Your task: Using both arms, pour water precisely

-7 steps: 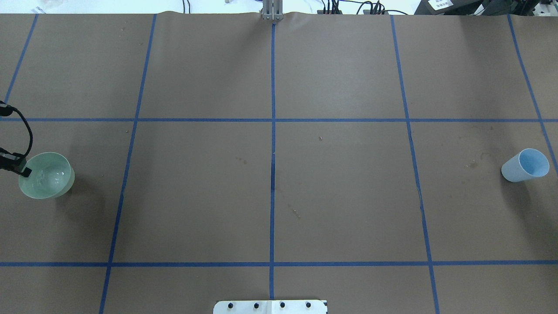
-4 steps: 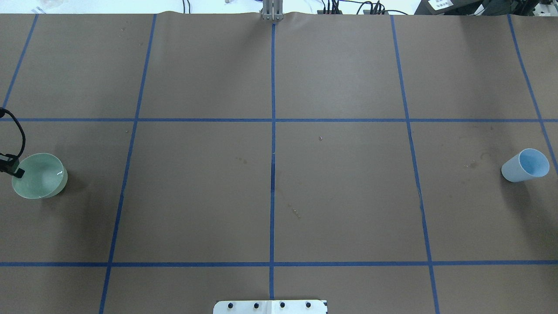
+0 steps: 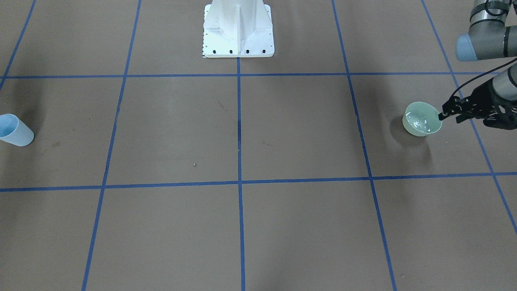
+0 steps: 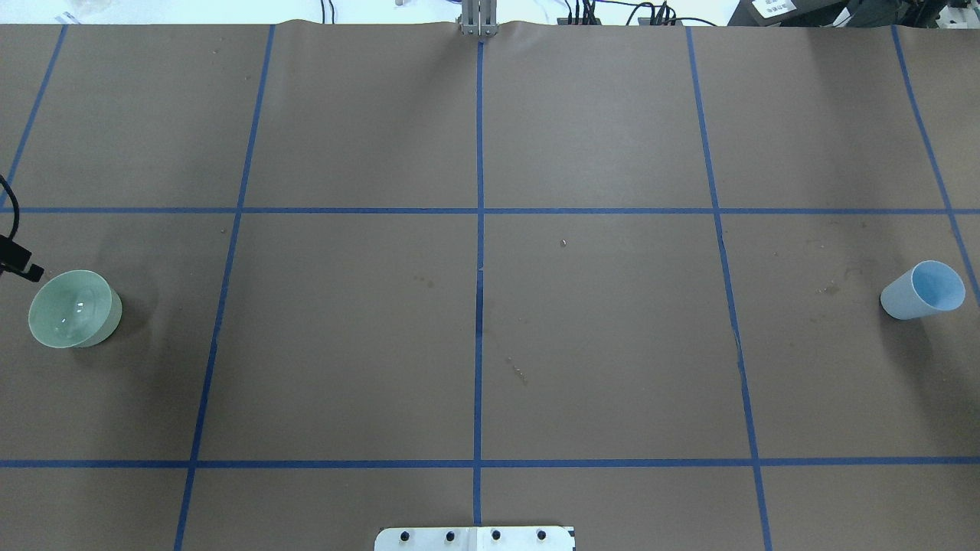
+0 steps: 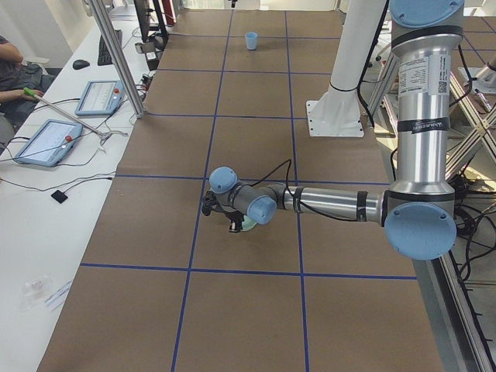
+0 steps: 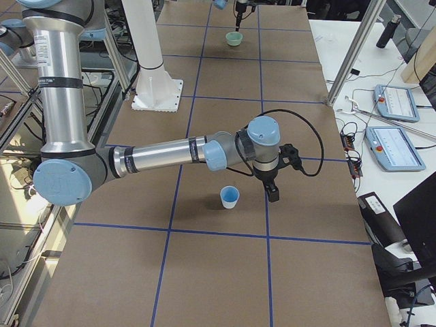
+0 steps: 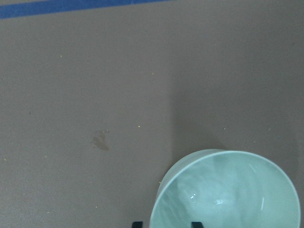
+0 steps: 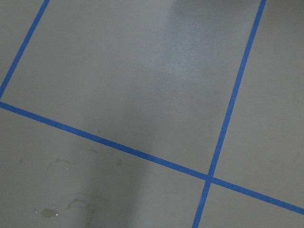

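At table's left end: green bowl (image 4: 74, 308) upright on brown paper (image 4: 344, 344). Water (image 7: 216, 202) lies in bowl's bottom, showing as white glints. Left gripper (image 3: 441, 117) at bowl's rim, fingers (image 7: 137, 225) parted, one outside wall, other over inside, clear gap to rim. At table's right end: blue cup (image 4: 922, 289) upright. Right gripper (image 6: 272, 193) just beside cup, not touching; its fingers are parted wide.

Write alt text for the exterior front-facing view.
A pale green bowl with a little water sits at the right, the left arm's end effector at its rim. A light blue cup stands far left; a white pedestal is top centre.
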`<state>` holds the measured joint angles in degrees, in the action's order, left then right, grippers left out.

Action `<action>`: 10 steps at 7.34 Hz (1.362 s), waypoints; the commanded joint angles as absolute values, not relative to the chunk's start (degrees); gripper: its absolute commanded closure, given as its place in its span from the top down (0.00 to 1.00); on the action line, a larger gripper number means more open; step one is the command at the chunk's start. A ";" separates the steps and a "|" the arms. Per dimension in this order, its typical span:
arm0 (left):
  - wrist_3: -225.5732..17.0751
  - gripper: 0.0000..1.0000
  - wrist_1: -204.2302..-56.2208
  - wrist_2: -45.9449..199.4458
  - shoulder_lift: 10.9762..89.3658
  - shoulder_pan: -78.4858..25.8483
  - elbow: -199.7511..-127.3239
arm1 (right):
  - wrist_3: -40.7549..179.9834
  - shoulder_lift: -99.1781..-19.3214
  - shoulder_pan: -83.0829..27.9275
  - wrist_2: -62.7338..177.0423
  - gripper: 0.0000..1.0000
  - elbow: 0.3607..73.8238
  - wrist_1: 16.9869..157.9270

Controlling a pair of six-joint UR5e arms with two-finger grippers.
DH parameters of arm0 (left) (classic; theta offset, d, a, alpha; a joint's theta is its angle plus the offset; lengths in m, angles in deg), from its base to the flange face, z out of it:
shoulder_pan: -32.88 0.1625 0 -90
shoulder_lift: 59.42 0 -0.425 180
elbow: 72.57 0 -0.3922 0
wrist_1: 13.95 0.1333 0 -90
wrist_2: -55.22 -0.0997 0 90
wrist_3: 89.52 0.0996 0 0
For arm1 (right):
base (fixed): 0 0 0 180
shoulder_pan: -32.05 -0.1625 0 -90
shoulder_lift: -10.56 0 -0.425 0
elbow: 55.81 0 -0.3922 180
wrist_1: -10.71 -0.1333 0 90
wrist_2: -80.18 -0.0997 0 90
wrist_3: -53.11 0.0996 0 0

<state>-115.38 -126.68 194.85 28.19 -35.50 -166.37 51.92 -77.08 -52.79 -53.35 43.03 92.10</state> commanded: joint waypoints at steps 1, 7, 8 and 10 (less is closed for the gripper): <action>-109.17 1.00 -126.36 195.40 28.56 -40.15 -168.54 | 52.06 -77.77 -52.85 -57.19 0.99 42.28 92.18; -83.72 1.00 -94.56 189.60 38.13 -54.84 -167.58 | 57.12 -74.08 -52.85 -56.41 0.99 41.40 100.71; -83.63 1.00 -94.46 189.78 38.22 -55.62 -167.23 | 58.20 -74.43 -52.85 -55.54 0.99 40.87 100.62; -83.54 1.00 -94.98 189.87 37.27 -60.27 -166.18 | 58.30 -74.78 -52.85 -52.11 0.99 41.04 100.01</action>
